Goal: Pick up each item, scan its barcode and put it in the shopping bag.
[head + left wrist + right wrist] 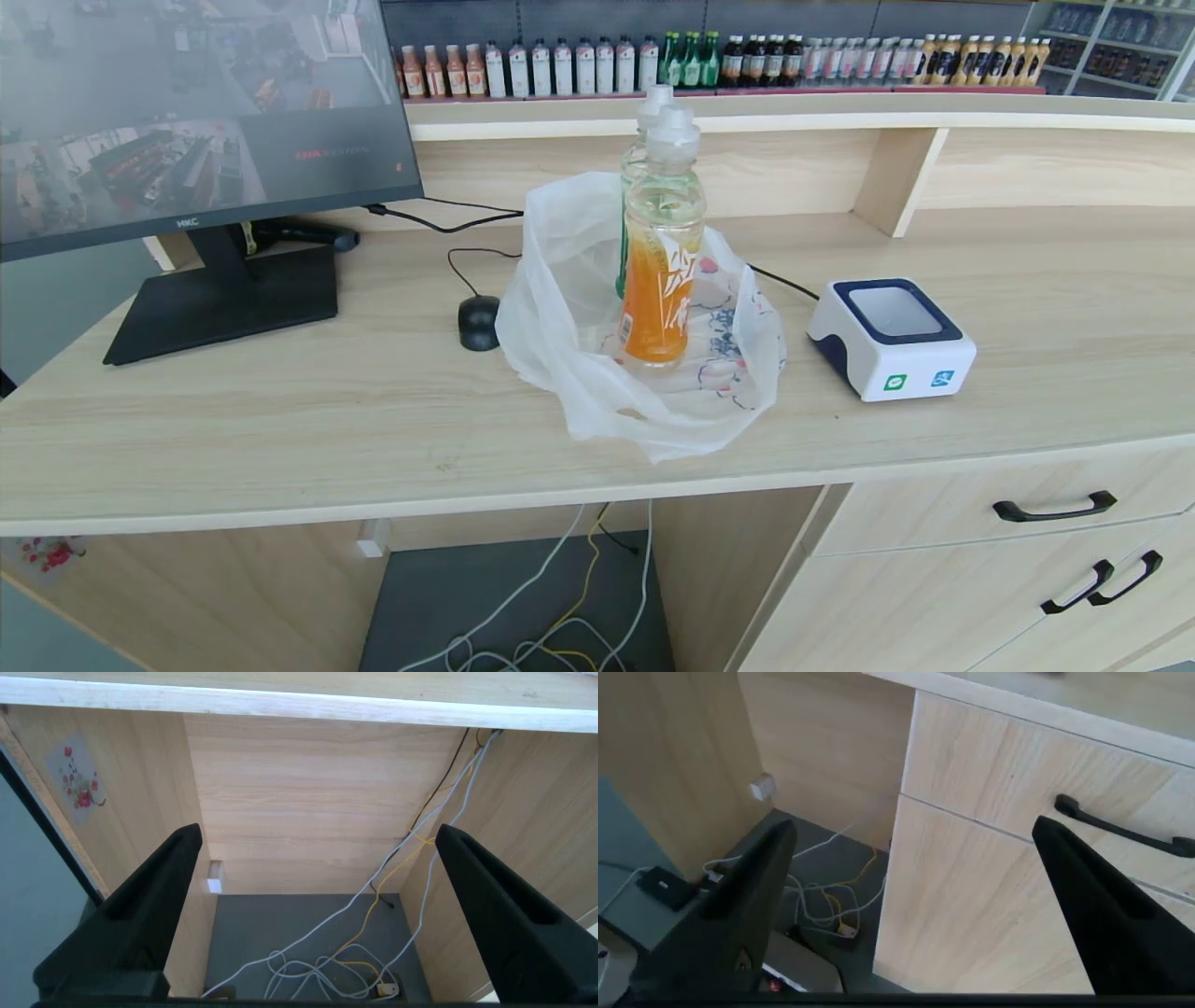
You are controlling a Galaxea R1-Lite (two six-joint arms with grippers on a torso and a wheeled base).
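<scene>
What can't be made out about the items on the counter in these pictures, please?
- Rear bottle: head view, mostly hidden by the front bottle and the shopping bag.
- Barcodes: head view, too small to find on either bottle.
- Monitor: head view, cut off by the top and left edges.

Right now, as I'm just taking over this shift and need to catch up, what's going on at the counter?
Nothing is being handled. The orange bottle and a second bottle behind it stand upright inside the white shopping bag on the counter, to the left of the scanner. The left tool and right tool are both open and empty, held low, facing the cabinet front under the countertop.
</scene>
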